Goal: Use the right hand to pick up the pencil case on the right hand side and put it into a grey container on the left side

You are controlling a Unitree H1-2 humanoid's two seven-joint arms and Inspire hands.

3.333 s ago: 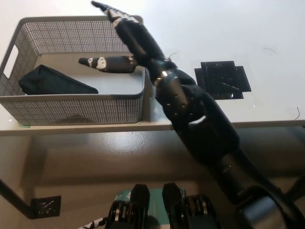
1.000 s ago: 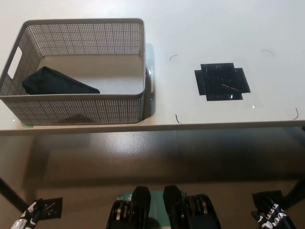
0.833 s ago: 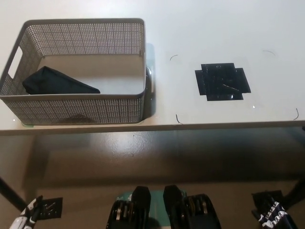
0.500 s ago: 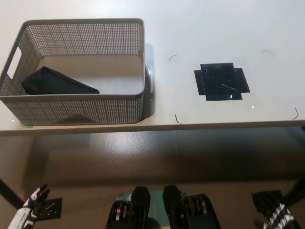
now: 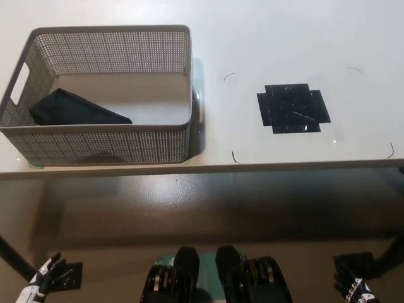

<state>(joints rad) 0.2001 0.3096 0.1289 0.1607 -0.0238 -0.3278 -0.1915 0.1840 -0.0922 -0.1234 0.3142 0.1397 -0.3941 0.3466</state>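
Head view: pencil case [image 5: 77, 111] lies against grey container's [image 5: 101, 146] left-front wall.

Bright, even light falls on the pale surface [image 5: 284, 38] in the upper frame, with mild glare. The basket [image 5: 101, 145] casts a soft shadow to its right. The floor below is dimmer, with a blurry sheen at centre. Focus is fairly sharp on the table, softer below.

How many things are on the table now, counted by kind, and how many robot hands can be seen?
Grey mesh containers: 1, the grey container
Black pencil cases: 1, the pencil case, lying inside the container
Black tape marks on the table: 1, the tape mark
Robot hands: 2, the left hand and the right hand, both low below the table edge
Total: 5
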